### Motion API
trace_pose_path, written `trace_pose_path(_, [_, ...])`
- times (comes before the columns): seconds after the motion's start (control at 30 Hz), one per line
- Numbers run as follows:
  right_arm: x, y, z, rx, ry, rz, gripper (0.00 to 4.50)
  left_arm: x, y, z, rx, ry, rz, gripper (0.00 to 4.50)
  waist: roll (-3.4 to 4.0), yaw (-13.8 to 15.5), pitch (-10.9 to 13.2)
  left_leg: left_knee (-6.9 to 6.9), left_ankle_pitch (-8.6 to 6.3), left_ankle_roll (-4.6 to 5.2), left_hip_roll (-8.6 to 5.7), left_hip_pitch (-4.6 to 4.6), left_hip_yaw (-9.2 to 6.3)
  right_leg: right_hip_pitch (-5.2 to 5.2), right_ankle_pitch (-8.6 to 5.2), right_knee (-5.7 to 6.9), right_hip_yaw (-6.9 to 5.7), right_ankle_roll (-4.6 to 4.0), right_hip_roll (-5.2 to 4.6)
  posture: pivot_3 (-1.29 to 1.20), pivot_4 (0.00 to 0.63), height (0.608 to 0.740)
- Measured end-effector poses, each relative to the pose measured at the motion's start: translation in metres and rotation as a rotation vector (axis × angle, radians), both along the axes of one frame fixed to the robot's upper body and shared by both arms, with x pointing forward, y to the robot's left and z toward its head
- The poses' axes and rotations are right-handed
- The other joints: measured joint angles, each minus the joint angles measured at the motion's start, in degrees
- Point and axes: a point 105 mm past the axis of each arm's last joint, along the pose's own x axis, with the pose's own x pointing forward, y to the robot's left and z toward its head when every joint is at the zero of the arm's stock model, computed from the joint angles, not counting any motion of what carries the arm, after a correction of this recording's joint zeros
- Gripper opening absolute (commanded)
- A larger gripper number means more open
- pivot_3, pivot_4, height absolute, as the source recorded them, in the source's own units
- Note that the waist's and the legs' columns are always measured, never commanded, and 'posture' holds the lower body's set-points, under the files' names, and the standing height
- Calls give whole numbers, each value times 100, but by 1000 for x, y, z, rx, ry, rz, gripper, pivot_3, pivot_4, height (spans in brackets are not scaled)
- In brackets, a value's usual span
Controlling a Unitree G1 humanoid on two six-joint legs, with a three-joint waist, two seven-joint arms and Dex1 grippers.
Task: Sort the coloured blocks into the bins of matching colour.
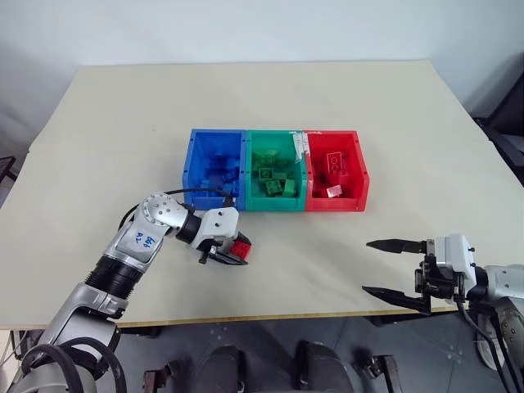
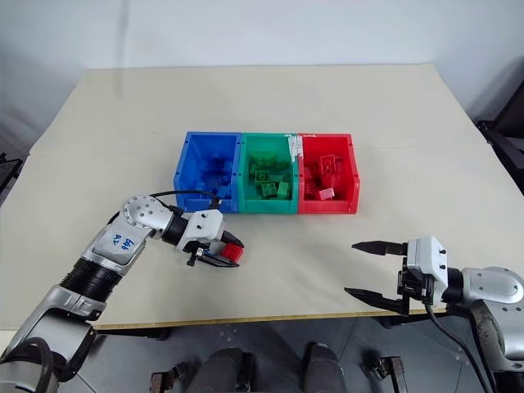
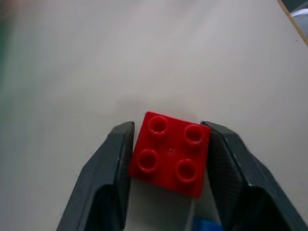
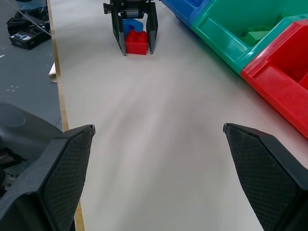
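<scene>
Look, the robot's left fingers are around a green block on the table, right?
Not quite: the block between the left gripper's fingers is red, not green. The left wrist view shows its four red studs clearly. It does sit on the table.

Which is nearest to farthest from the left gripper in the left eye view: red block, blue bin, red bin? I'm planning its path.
1. Red block, between the left gripper's fingers.
2. Blue bin, just beyond, left end of the row.
3. Red bin, right end.

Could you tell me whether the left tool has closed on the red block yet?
Not yet: both black fingers of the left tool are still closing around the red block's sides, and the block rests on the table.
</scene>
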Motion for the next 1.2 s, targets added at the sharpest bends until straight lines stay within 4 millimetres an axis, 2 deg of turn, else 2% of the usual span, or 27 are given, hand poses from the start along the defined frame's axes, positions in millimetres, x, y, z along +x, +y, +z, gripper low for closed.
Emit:
trace_pose_path(0.1, [1, 0, 0, 2, -4, -7, 4500, 0, -10, 3, -59, 5, -6, 1838, 0, 18, 0, 5, 1, 2, -2, -4, -3, 1, 1, 1, -2, 1, -2, 0, 150, 740])
trace_pose_path(0.2, [4, 0, 2, 52, -20, -49, 4500, 2, -32, 19, -232, 28, 1, 1838, -2, 23, 1, 12, 1, 2, 0, -7, -8, 3, 1, 2, -5, 2, -3, 0, 150, 740])
trace_pose_path(0.3, [6, -4, 9, 133, -53, -135, 4500, 8, -52, 55, -452, 51, 29, 1838, -3, 29, 1, 21, 1, 2, 2, -11, -34, 4, 1, 6, -9, 2, -3, 0, 150, 740])
trace_pose_path(0.4, [5, -9, 14, 173, -85, -212, 4500, 17, -69, 94, -588, 2, 37, 1838, -5, 29, 0, 22, 1, 2, -4, -9, -60, 9, 2, 6, -11, 3, -3, 0, 150, 740])
trace_pose_path(0.5, [6, -12, 16, 221, -104, -287, 4500, 35, -90, 122, -686, -37, 84, 1838, -6, 57, -1, 27, 2, 4, -10, -8, -60, 13, 3, 6, -11, 6, -5, 0, 150, 740])
trace_pose_path(0.63, [8, -18, 20, 262, -150, -378, 4500, 71, -115, 133, -712, -113, 200, 1838, -8, 81, 1, 27, 3, 6, -14, -10, -38, 11, 4, 3, -11, 8, -4, 0, 150, 740])
trace_pose_path(0.7, [9, -18, 21, 271, -163, -404, 4500, 81, -128, 135, -710, -143, 220, 1838, -9, 97, 1, 20, 3, 6, -14, -11, -13, 10, 5, -4, -11, 9, -4, 0, 150, 740])
trace_pose_path(0.77, [7, -17, 21, 270, -168, -417, 4500, 87, -137, 130, -692, -150, 230, 1838, -9, 109, 1, 3, 3, 7, -15, -10, -7, 7, 5, -13, -10, 9, -4, 0, 150, 740])
trace_pose_path(0.87, [5, -15, 22, 266, -178, -434, 4500, 92, -143, 109, -665, -98, 264, 1838, -10, 111, 1, -15, 4, 9, -17, -10, -2, -1, 5, -21, -11, 9, -3, 0, 150, 740])
trace_pose_path(0.9, [4, -14, 22, 270, -181, -439, 4500, 92, -144, 102, -656, -76, 271, 2322, -10, 109, 2, -19, 5, 9, -17, -12, -1, -4, 5, -22, -11, 9, -3, 0, 150, 740])
trace_pose_path(0.97, [3, -13, 23, 273, -187, -445, 4500, 91, -148, 94, -650, -46, 271, 2795, -11, 110, 2, -20, 5, 10, -18, -15, 0, -6, 5, -24, -11, 9, -3, 0, 150, 740])
trace_pose_path(1.13, [3, -9, 28, 273, -206, -443, 4500, 87, -150, 99, -664, -55, 225, 4422, -12, 119, 3, -18, 6, 12, -18, -16, -1, -4, 6, -27, -11, 11, -4, 0, 150, 740])
trace_pose_path(1.2, [4, -7, 29, 276, -211, -434, 4500, 86, -148, 99, -662, -65, 209, 4487, -12, 118, 3, -17, 6, 12, -18, -16, 0, -4, 6, -27, -10, 12, -4, 0, 150, 740])
